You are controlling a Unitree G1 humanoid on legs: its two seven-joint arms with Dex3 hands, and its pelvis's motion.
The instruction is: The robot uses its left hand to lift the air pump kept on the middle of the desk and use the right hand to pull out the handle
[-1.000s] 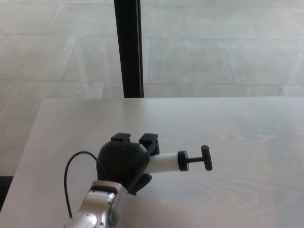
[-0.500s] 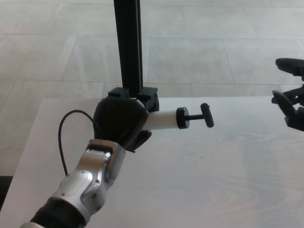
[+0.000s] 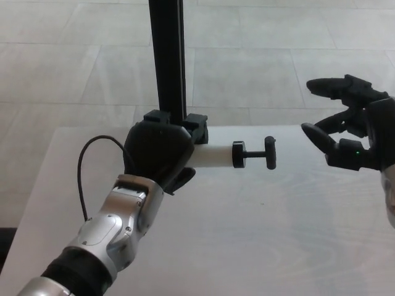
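My left hand (image 3: 158, 154) is shut on the air pump (image 3: 213, 155), holding it level above the pale desk (image 3: 259, 240). The pump has a white barrel with a black cap, and a short black rod ends in a T-handle (image 3: 270, 152) that points to the right. My right hand (image 3: 350, 132) hovers open to the right of the handle, its fingers spread toward it with a clear gap between them and the handle. The left end of the pump is hidden inside my left hand.
A black upright post (image 3: 167, 58) stands just behind the desk's far edge, right behind my left hand. A thin black cable (image 3: 83, 179) loops off my left wrist. Beyond the desk lies a tiled floor (image 3: 259, 55).
My left hand has lifted the pump off the desk and holds it up. My right hand has come in from the right edge toward the handle, fingers spread.
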